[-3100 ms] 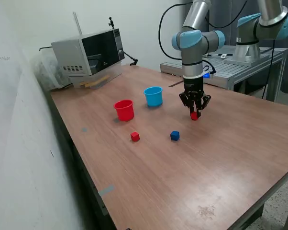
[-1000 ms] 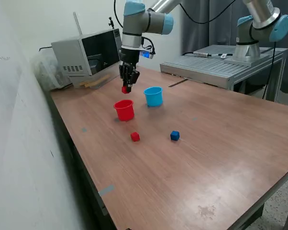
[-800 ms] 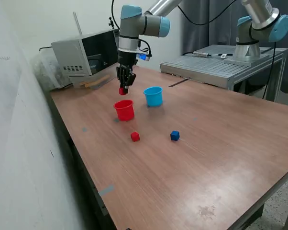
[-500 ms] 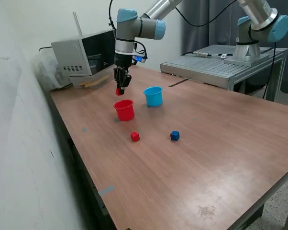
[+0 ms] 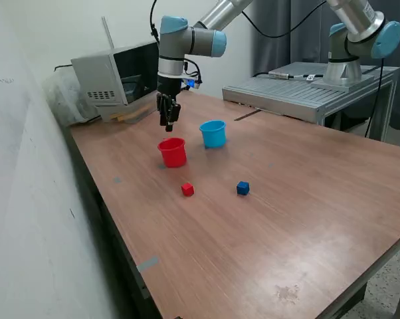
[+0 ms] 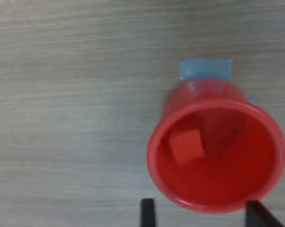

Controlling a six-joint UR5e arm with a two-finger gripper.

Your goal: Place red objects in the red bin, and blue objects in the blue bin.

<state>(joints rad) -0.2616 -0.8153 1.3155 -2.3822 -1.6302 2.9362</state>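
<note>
Claw (image 5: 167, 124) hung above the red cup (image 5: 173, 152), fingers spread, nothing between them; in the wrist view both fingertips (image 6: 147, 211) showed apart at the frame edge. One red cube (image 6: 186, 146) was inside the red cup (image 6: 217, 152), against its inner wall. A strip of blue tape (image 6: 205, 69) lay on the tabletop (image 6: 71, 94) touching the cup's base. Second red cube (image 5: 187, 189) and a dark blue cube (image 5: 242, 188) sat on the tabletop (image 5: 266, 219), well apart. Light blue cup (image 5: 213, 133) stood just beside the red one, on the exterior view's right.
</note>
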